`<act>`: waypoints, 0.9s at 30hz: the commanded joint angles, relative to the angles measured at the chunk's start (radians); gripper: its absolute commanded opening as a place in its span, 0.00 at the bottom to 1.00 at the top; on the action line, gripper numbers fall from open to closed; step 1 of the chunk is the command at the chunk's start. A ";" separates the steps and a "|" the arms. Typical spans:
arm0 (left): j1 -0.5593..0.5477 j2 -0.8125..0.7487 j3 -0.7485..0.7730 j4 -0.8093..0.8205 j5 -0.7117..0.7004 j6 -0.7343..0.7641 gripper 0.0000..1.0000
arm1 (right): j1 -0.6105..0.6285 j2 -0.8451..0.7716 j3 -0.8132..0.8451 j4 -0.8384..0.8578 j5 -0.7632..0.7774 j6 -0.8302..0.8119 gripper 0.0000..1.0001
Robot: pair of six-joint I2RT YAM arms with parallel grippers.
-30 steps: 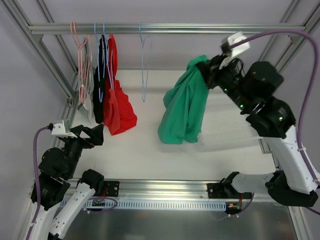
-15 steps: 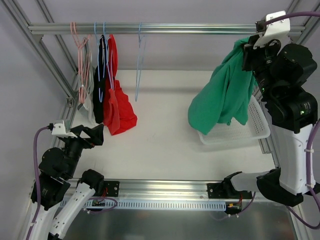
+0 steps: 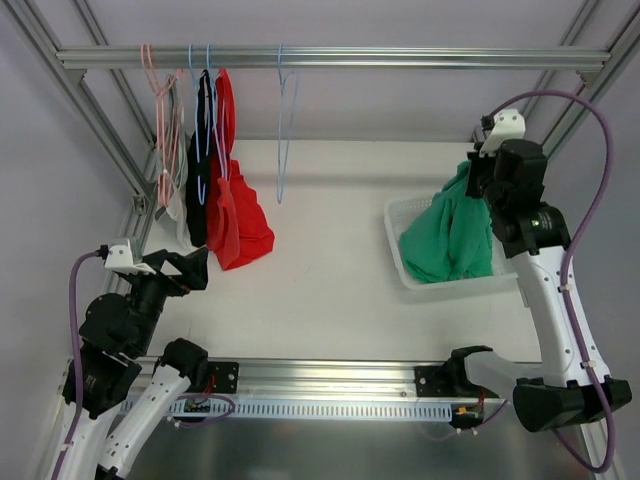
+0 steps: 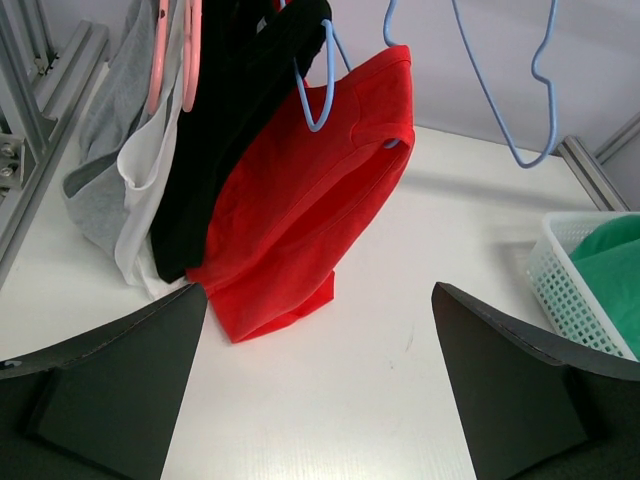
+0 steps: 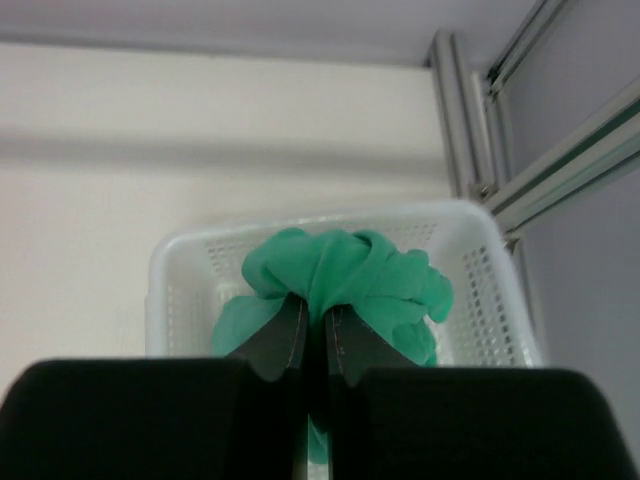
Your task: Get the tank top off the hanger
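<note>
At the bench's right edge, our right gripper [image 5: 315,322] pinches the green tank top [image 3: 450,240], jaws nearly closed on bunched fabric that hangs into the white basket [image 3: 392,226]. Near the left edge, our left gripper [image 3: 197,266] gapes wide, empty.

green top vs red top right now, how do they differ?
The green top is off any hanger, pinched in the right arm's fingers; the red top hangs on a blue hanger from the rail. The green top is bunched in the white basket; the red top hangs long and loose. Both are plain single-colour cloth.
</note>
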State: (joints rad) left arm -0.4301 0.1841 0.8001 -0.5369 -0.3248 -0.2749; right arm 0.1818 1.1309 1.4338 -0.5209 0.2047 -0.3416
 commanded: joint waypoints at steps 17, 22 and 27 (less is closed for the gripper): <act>0.005 0.568 0.689 -0.132 0.135 0.054 0.99 | -0.222 -0.023 -0.345 0.009 0.088 0.431 0.99; 0.007 0.779 0.879 -0.238 0.119 0.111 0.99 | -0.222 -0.185 -0.242 -0.064 0.027 0.357 0.99; 0.007 1.027 1.132 -0.348 0.075 0.163 0.99 | -0.222 -0.316 -0.233 -0.013 -0.435 0.314 0.99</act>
State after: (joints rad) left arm -0.4301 1.1179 1.8145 -0.7864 -0.2184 -0.1787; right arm -0.0360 0.8768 1.1637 -0.5430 0.0982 0.0055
